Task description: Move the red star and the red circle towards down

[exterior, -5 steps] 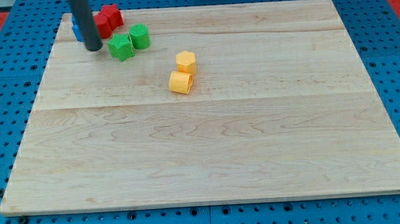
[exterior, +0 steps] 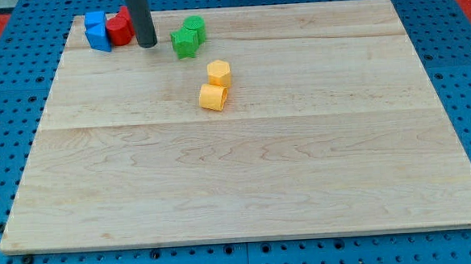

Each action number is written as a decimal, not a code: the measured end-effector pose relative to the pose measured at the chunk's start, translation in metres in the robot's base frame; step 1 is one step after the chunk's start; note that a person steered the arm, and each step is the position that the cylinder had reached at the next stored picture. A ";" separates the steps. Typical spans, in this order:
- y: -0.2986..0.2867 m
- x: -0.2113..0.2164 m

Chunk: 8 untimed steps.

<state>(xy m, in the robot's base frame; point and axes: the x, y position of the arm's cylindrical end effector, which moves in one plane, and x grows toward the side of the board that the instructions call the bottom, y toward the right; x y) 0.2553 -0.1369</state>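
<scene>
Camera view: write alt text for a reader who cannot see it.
My tip rests beside the red blocks near the wooden board's top-left corner, blue blocks on their left. Two green blocks sit right of the tip, two yellow blocks below those.

You can see a big wooden board (exterior: 246, 172) lying on a blue table with lots of little holes (exterior: 11, 160). Near the view's top left corner of the board sit two blue blocks (exterior: 96, 31), one touching the other. Their shape is hard to tell. A bit to the view's right are two green blocks (exterior: 188, 36), touching too; the nearer one looks like a star. Below them, toward the middle, two yellow blocks (exterior: 214, 85) sit close together, one just above the other.
</scene>
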 end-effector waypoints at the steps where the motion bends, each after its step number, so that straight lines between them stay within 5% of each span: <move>1: 0.044 -0.050; 5: -0.034 -0.064; 8: -0.023 -0.064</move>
<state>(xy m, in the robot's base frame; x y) 0.1913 -0.1597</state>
